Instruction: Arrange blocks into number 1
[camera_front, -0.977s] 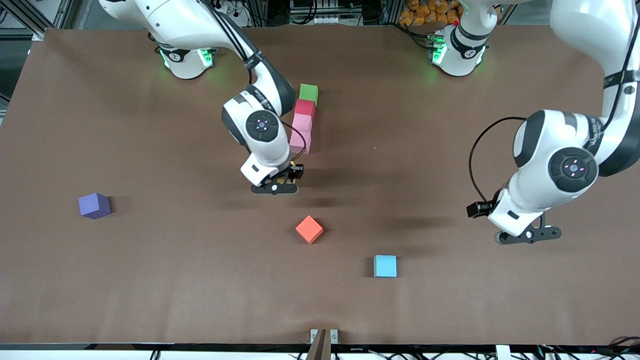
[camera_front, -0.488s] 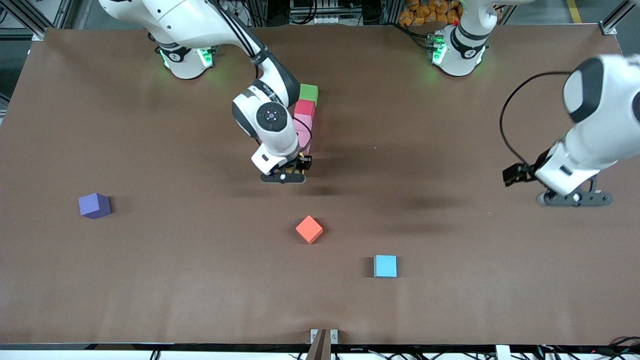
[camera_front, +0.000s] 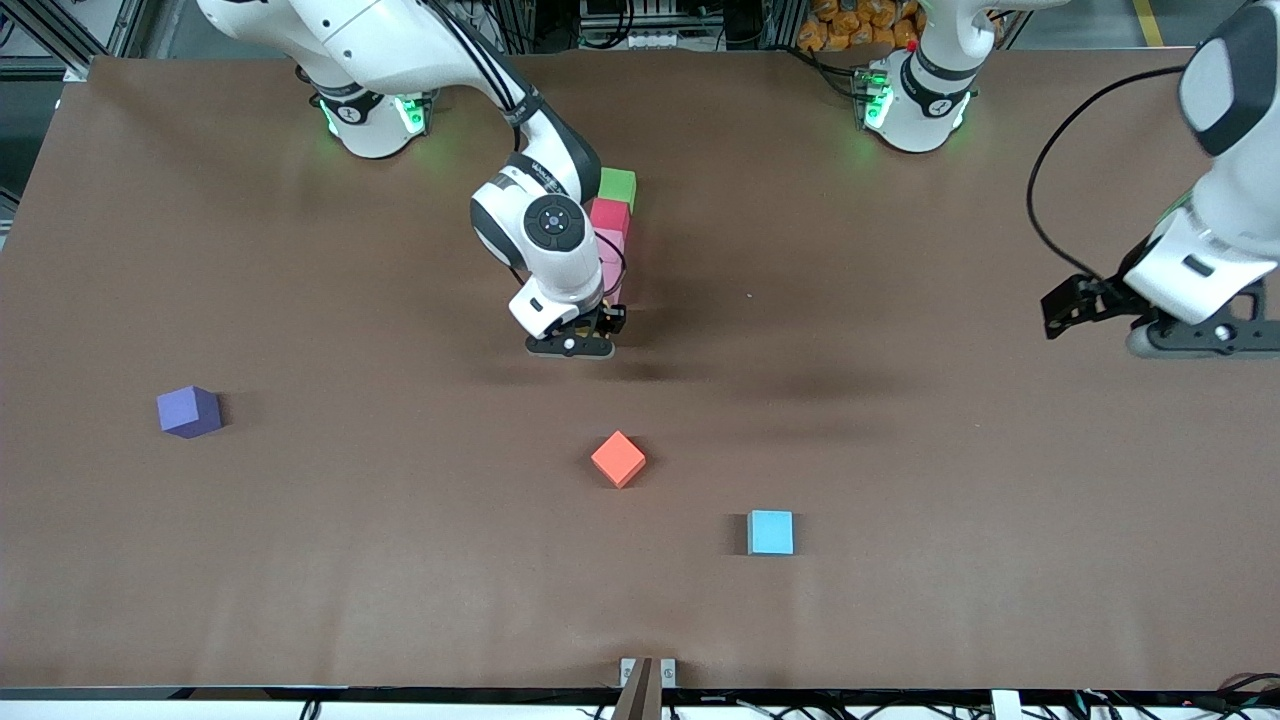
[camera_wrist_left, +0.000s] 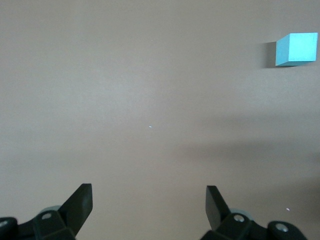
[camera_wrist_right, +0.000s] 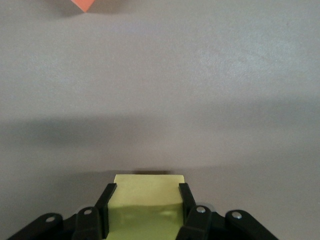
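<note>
Right gripper (camera_front: 572, 347) pinches yellow block (camera_wrist_right: 148, 192), low at near end of block column (camera_front: 611, 232). Bare table (camera_front: 900, 450) around. Left gripper (camera_wrist_left: 149, 205) spread wide, high over bare table.

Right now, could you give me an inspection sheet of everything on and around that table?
Surface: brown table, bare between blocks.
Job's things: green block, red block and pink block in a line; yellow block held at its near end.
Clutter: purple block, orange block, light blue block lie apart.
Grippers: right gripper shut on yellow block; left gripper open, empty, high above the bare table.
Cables: black cable loops from the left arm.
Surroundings: metal frame.
</note>
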